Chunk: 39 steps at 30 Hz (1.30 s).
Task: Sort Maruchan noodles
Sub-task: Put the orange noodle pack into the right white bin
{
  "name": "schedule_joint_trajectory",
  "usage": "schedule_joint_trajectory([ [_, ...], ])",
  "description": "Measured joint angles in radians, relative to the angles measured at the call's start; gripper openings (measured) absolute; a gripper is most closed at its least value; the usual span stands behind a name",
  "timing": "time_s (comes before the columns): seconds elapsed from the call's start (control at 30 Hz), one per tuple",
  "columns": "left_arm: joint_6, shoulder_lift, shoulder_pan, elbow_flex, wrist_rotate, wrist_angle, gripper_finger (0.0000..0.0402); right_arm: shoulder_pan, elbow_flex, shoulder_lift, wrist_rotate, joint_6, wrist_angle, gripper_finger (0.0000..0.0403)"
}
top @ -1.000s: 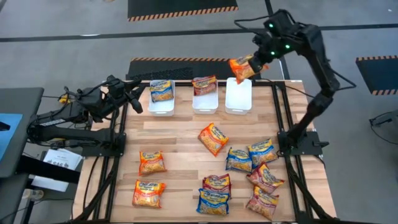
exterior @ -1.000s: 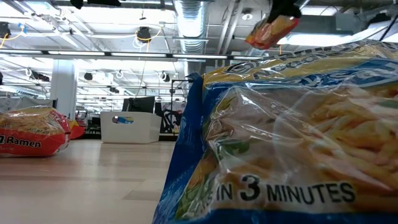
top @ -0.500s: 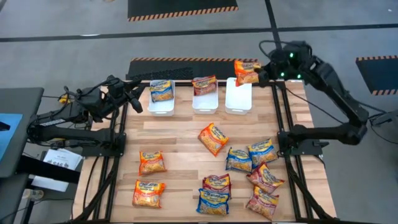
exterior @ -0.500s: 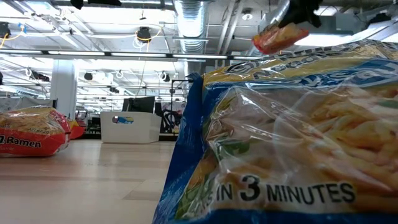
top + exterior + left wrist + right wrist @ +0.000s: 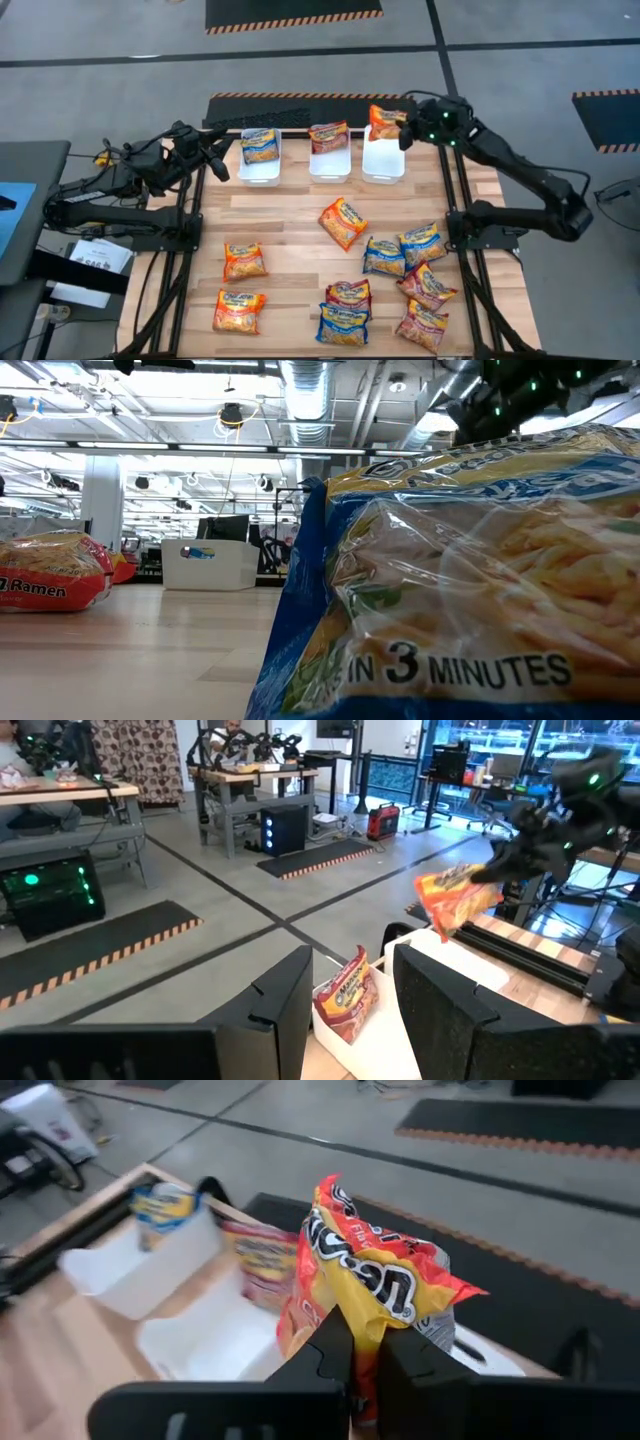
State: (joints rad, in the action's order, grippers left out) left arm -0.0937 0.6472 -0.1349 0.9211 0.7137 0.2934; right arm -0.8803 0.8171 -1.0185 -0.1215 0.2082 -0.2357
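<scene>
Orange and glossy, the noodle packet (image 5: 386, 117) hung clamped in the right pincer (image 5: 402, 126), directly over the far end of the rightmost white bin (image 5: 383, 158), so the drop lay straight below. Its long axis ran roughly across the bin. The left pincer (image 5: 218, 160) waited beside the left bin (image 5: 260, 167), fingers apart and empty. In the low view a blue packet (image 5: 470, 590) blocked much of the right side.
</scene>
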Motion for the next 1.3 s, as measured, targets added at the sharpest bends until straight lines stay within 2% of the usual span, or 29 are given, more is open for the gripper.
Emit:
schedule_joint_trajectory([
  [0.23, 0.000, 0.000, 0.000, 0.000, 0.000, 0.000, 0.0130, -0.071, -0.134, -0.037, -0.005, 0.001, 0.184, 0.0033],
  [0.37, 0.000, 0.000, 0.000, 0.000, 0.000, 0.000, 0.0130, -0.077, -0.140, -0.110, -0.011, -0.047, 0.235, 0.0034],
  [0.73, -0.001, 0.000, 0.000, 0.000, 0.000, 0.000, 0.0130, -0.078, -0.139, -0.304, -0.011, -0.058, 0.403, 0.0035],
  [1.03, 0.001, 0.000, 0.000, 0.000, 0.000, 0.000, 0.0130, -0.083, -0.139, -0.422, -0.011, -0.076, 0.410, 0.0035],
  [1.3, 0.000, 0.000, 0.000, 0.000, 0.001, 0.000, 0.0130, -0.085, -0.139, -0.442, -0.008, -0.101, 0.418, 0.0035],
])
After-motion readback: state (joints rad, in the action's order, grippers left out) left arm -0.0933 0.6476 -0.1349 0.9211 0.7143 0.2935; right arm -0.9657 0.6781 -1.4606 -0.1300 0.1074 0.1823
